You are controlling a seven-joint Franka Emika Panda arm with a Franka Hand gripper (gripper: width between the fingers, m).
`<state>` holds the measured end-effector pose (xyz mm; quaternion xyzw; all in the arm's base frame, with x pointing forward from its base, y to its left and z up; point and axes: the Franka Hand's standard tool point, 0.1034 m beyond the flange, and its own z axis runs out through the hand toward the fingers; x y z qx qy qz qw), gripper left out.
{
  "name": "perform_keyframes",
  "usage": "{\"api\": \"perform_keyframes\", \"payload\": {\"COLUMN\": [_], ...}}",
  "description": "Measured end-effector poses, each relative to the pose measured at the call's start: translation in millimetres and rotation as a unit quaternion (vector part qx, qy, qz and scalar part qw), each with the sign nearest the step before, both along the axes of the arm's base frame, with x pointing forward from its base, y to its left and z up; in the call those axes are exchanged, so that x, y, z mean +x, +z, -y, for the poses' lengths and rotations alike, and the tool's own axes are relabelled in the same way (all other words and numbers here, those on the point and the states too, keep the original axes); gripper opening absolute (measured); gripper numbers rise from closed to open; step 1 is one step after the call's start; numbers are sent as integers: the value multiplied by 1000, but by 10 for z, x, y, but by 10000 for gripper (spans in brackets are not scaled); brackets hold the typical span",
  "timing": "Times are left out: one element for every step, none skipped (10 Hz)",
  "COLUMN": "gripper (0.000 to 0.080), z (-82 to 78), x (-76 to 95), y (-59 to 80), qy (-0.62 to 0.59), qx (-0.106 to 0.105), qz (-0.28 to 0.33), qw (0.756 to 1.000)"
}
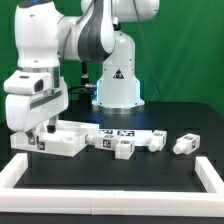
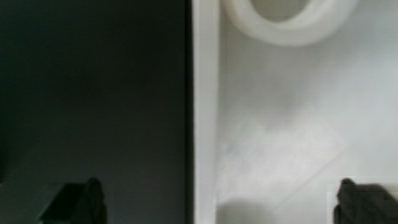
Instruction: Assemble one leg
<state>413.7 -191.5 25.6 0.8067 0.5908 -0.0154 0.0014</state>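
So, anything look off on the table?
Nothing stands out. Loose legs lie at mixed angles beside the marker board, normal for unassembled parts. Fingers are open over the large white piece.

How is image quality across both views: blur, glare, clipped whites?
Exterior view: evenly lit, no glare, tag on one leg too coarse to read. Wrist view: white piece out of focus, washed out; fingertips are dark silhouettes.

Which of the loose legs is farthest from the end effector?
The leg alone at the exterior view's far right. The other three legs lie nearer the middle, while the end effector hangs at the exterior view's left over the large white piece.
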Motion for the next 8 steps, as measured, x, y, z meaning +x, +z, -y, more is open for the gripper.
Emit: {"api": "perform_keyframes", "payload": {"gripper": [649,649,649,649,649,649,535,399], "z": [-1,-6,-39,-34,-2,-1,-1,0], "x": [-8,13,28,29,31,34,32,31], "y": [-58,-116,-156,-177,-178,-177,-178,-179], "qy": [-6,-15,-16,-13,-17,-19,-19,-19], "qx": [1,1,3,6,11,10,10,10], "qz": [-5,-8,-10,-17,-26,-25,-25,-25], "qw": [1000,1000,1000,1000,999,999,999,999]}}
